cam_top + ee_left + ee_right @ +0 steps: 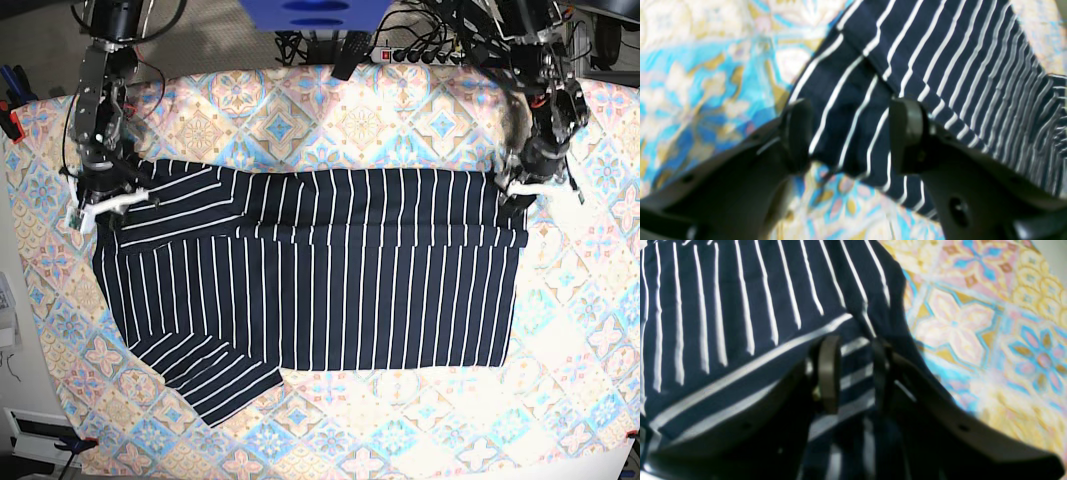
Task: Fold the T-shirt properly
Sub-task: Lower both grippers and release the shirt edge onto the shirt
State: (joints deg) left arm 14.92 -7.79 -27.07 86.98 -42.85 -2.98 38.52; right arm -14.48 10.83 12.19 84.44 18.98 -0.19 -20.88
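Our left hand (pixel 850 133) has its two dark fingers (pixel 907 133) spread apart, straddling a corner of the T-shirt (pixel 940 66); striped fabric lies in the gap between them, and we cannot tell from the left wrist view whether either pad presses on it. The folded edge of the cloth runs diagonally just above the fingertips. In the base view this hand (pixel 515 190) sits at the shirt's upper corner on that view's right side, beside a doubled-over strip of fabric.

Our right hand (pixel 853 373) has its fingers (pixel 828 373) drawn close together with a narrow band of striped fabric showing between them; they are opening and not pinching that fabric. In the base view this hand (pixel 105 205) rests on the sleeve at the shirt's upper corner on that view's left.

The T-shirt (pixel 320 270) lies spread across the middle of the table, dark navy with thin white stripes. Its upper edge is folded down over the body, forming a long horizontal band between the two hands. One sleeve (pixel 210 375) sticks out at the lower edge on the view's left, lying flat.

Beneath it, a pastel tile-patterned cloth (pixel 400 120) covers the table on all sides of the shirt.
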